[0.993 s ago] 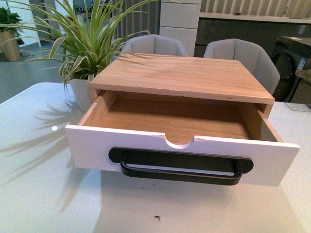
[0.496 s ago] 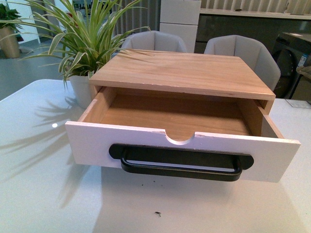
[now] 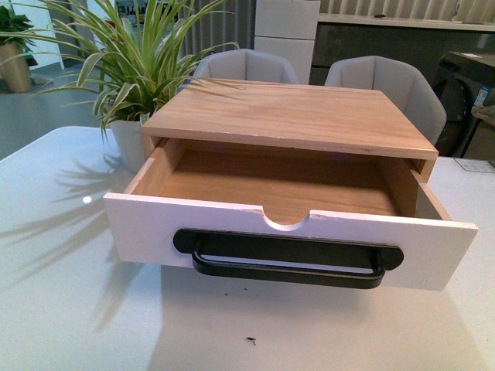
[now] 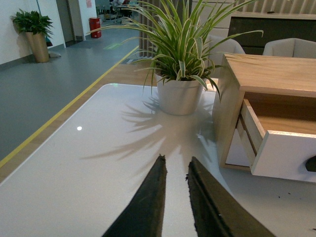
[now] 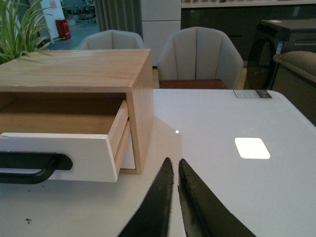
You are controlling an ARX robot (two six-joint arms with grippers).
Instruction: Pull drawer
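The left gripper (image 4: 175,170) and right gripper (image 5: 176,170) are held nearly closed on nothing, each beside the wooden cabinet (image 3: 294,116), clear of the wide white-fronted drawer (image 3: 290,232), which is drawn well out. Little pulling seems left; any further draw is best made straight out, square to the long black bar handle (image 3: 288,263). A glossy white table (image 3: 62,309), a potted spider plant (image 3: 128,69) and grey chairs (image 3: 387,85) are seen.

The drawer (image 3: 290,239) stood pulled well out of its wooden case, its light wood inside bare, white front notched on top, black bar handle (image 3: 288,259) below.
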